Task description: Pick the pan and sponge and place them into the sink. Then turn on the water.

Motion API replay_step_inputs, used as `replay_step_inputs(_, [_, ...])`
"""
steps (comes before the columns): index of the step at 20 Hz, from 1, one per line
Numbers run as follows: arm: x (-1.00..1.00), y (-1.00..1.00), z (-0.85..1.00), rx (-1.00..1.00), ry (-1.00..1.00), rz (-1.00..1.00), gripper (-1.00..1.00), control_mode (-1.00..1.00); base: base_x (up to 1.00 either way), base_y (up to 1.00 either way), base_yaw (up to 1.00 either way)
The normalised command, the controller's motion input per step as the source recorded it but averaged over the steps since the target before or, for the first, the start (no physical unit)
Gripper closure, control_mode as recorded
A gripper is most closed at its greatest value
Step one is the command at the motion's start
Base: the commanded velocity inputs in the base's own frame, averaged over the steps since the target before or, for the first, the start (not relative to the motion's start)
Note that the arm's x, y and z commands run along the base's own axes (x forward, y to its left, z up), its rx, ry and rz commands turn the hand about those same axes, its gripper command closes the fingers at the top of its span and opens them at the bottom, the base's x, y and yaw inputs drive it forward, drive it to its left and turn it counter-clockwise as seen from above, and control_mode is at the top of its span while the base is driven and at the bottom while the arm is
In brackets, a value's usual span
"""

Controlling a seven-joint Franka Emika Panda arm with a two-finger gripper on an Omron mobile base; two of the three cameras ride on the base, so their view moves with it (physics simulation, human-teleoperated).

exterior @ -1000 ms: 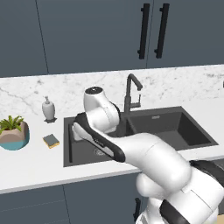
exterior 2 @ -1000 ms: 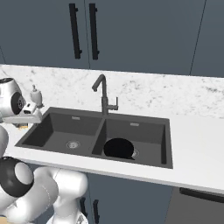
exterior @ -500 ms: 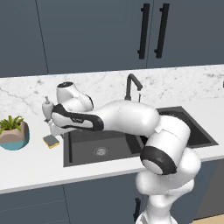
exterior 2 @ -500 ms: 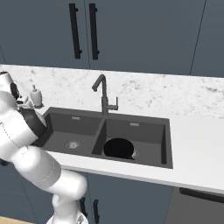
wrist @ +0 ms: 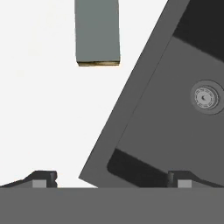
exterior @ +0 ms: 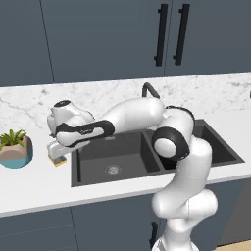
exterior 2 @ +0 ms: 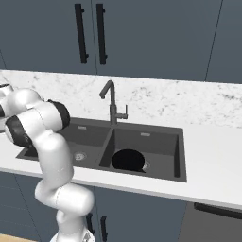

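Observation:
The sponge (wrist: pixel 97 33) lies flat on the white counter with its grey top up and a thin yellow edge showing. It sits just left of the sink (exterior: pixel 98 154), and in the left base view only a yellow corner of the sponge (exterior: pixel 60 161) peeks from behind my hand. My gripper (wrist: pixel 113 179) is open and empty, its fingertips (wrist: pixel 41 178) spread wide over the counter and the sink's corner (wrist: pixel 131 113), short of the sponge. The gripper (exterior: pixel 58 152) hovers just short of it. The black pan (exterior 2: pixel 128 160) rests in the right basin of the sink (exterior 2: pixel 163 142).
A potted plant (exterior: pixel 16 149) stands on the counter left of the sponge. The dark gooseneck faucet (exterior 2: pixel 110 100) rises behind the basins, with no stream at its spout. A steel drain (wrist: pixel 209 97) marks the left basin's floor. Dark cabinets hang above.
My arm has swung left from over the sink to the counter beside it, and the hand has come down near the sponge. The gripper stayed open.

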Motion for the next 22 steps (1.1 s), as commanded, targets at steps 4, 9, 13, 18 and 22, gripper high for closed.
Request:
replay_step_inputs(4, [0.51, 0.33, -0.36, 0.0, 0.01, 0.02, -1.0, -1.0, 0.0, 0.0, 0.0])
replay_step_inputs(9, [0.55, 0.36, -0.18, 0.0, 0.02, 0.0, -1.0, -1.0, 0.0, 0.0, 0.0])
replay_step_inputs(13, [0.47, 0.31, -0.28, 0.0, 0.01, 0.0, -1.0, -1.0, 0.0, 0.0, 0.0])
replay_step_inputs(18, [0.24, 0.0, -0.32, 0.0, 0.0, 0.0, -1.0, -1.0, 0.0, 0.0, 0.0])
replay_step_inputs(22, [0.28, 0.0, -0.37, 0.0, 0.01, 0.0, -1.0, -1.0, 0.0, 0.0, 0.0])
